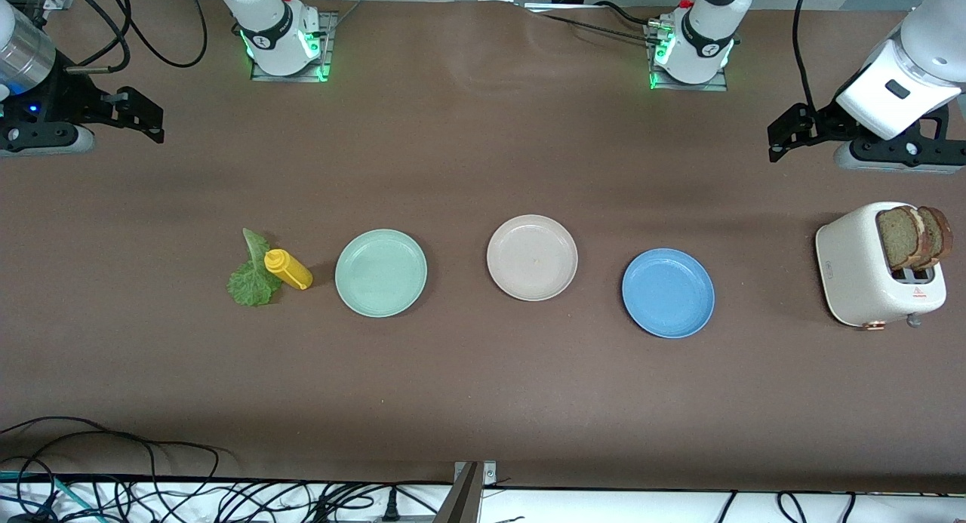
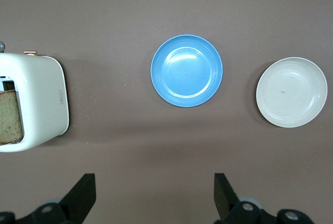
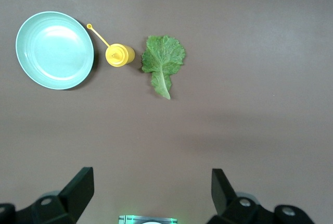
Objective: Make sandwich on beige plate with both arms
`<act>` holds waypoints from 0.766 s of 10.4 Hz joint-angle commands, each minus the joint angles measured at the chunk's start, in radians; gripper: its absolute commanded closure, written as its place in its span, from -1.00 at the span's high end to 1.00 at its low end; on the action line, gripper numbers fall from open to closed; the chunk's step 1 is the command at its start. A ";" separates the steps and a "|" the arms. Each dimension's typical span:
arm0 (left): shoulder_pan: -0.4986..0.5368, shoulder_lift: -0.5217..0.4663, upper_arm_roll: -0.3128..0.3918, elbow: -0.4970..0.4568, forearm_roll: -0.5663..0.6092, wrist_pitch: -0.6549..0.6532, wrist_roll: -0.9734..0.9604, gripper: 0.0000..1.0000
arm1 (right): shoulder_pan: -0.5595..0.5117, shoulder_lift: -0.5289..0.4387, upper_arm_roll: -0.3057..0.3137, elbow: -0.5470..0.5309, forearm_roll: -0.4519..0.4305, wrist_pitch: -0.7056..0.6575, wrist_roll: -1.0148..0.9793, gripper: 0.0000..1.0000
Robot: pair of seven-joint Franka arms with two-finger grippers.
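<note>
Left end effector (image 1: 781,134) raised, fingers spread; right end effector (image 1: 143,115) likewise, both waiting.

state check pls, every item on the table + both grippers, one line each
beige plate: empty, middle of the three plates
mint green plate: empty
blue plate: empty
bread slices: two, upright in the toaster slots
toaster: upright, at the left arm's end
lettuce leaf: flat on the table
mustard bottle: standing beside the lettuce
left gripper: open, empty
right gripper: open, empty

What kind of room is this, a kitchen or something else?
Likely a robotics lab staged as a kitchen: two robot arms bolted to a brown table, loose cables, a toaster holding bread.
</note>
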 commanded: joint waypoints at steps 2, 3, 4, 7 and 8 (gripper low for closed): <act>0.002 -0.008 -0.003 0.003 -0.019 -0.015 -0.006 1.00 | 0.003 0.009 0.012 0.030 0.002 -0.022 0.006 1.00; 0.002 -0.008 -0.003 0.003 -0.019 -0.015 -0.006 1.00 | 0.000 0.014 0.011 0.028 0.005 -0.021 0.001 1.00; 0.002 -0.008 -0.003 0.003 -0.018 -0.015 -0.006 1.00 | -0.001 0.026 0.008 0.028 0.006 -0.022 0.000 1.00; 0.002 -0.008 -0.003 0.003 -0.019 -0.015 -0.006 1.00 | 0.000 0.022 0.014 0.028 0.005 -0.031 -0.104 1.00; 0.002 -0.008 -0.003 0.003 -0.018 -0.015 -0.006 1.00 | 0.000 0.020 0.014 0.025 0.012 -0.038 -0.106 1.00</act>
